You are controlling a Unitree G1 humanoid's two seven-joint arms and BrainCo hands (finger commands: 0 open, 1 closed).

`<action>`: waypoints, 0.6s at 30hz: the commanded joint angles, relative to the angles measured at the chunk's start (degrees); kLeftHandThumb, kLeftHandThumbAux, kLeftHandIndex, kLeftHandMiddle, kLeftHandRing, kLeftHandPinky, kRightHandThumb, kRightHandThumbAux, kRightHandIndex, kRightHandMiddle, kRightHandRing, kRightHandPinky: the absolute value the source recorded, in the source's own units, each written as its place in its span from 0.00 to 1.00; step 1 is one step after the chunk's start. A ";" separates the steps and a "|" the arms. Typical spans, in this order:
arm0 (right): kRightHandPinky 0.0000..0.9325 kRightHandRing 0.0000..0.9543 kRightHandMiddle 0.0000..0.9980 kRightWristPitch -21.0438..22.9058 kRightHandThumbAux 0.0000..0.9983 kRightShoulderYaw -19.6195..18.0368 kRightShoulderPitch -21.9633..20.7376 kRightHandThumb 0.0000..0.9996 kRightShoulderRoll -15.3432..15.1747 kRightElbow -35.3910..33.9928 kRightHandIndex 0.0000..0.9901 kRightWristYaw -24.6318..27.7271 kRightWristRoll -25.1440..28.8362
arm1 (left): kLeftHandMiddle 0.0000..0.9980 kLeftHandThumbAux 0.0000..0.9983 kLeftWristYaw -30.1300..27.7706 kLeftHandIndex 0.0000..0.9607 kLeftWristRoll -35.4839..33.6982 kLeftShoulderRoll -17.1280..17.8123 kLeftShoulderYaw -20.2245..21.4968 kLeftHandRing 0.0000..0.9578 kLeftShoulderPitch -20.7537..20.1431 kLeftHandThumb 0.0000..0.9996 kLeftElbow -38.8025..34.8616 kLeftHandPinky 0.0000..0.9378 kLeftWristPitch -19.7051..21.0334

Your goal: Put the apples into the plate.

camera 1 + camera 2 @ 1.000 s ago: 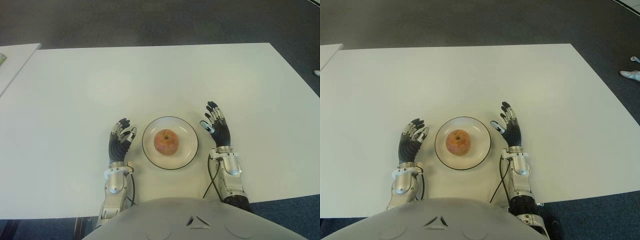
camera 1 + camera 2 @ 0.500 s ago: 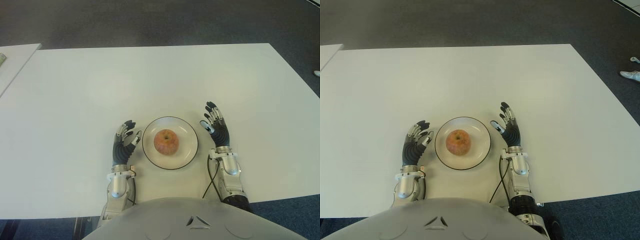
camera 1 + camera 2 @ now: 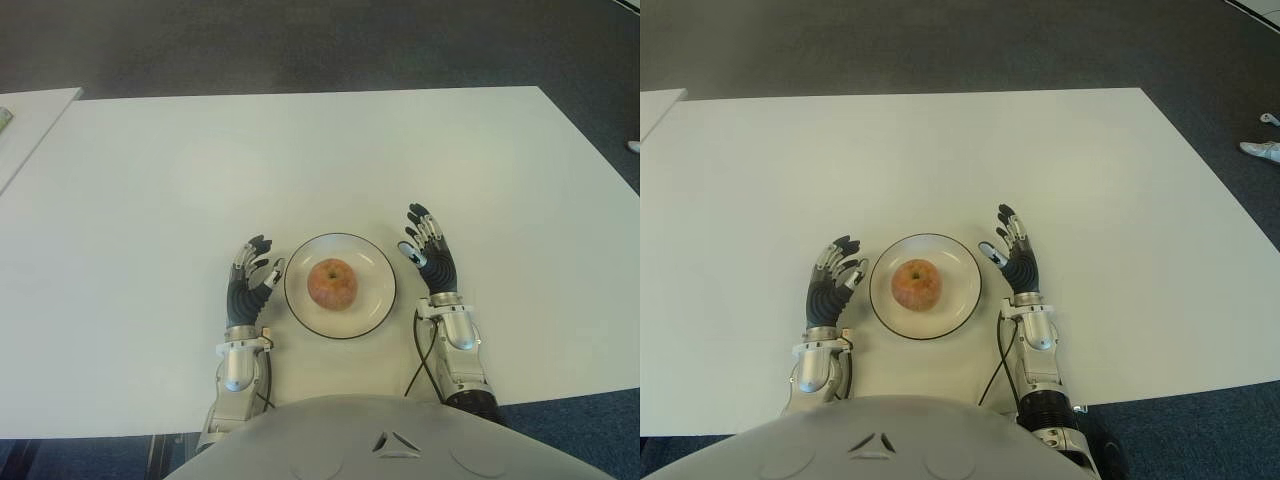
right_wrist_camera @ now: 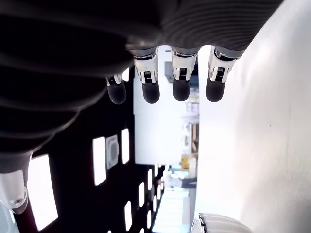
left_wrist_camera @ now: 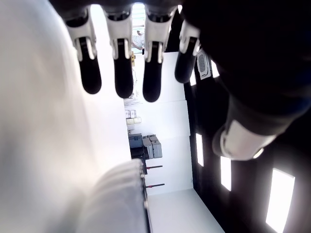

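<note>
One reddish apple sits in the middle of a white plate with a dark rim, near the table's front edge. My left hand shows just left of the plate, fingers spread and holding nothing. On the plate's right side my right hand stands with its fingers extended and nothing in them. Both wrist views show straight fingers over bare white surface.
The white table stretches far ahead and to both sides. A second white table's corner shows at the far left. Dark carpet lies beyond, with a shoe on the floor at the right.
My left hand has shifted a little right, closer to the plate, and its fingers are about as spread as before. The right hand has stayed in place. Apple and plate have not moved.
</note>
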 commanded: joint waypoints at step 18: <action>0.05 0.00 0.01 0.24 0.56 1.71 3.93 0.10 0.60 6.22 0.03 -1.97 -0.92 | 0.22 0.62 -0.18 0.20 -3.03 -0.62 2.81 0.23 -3.90 0.09 13.30 0.28 0.83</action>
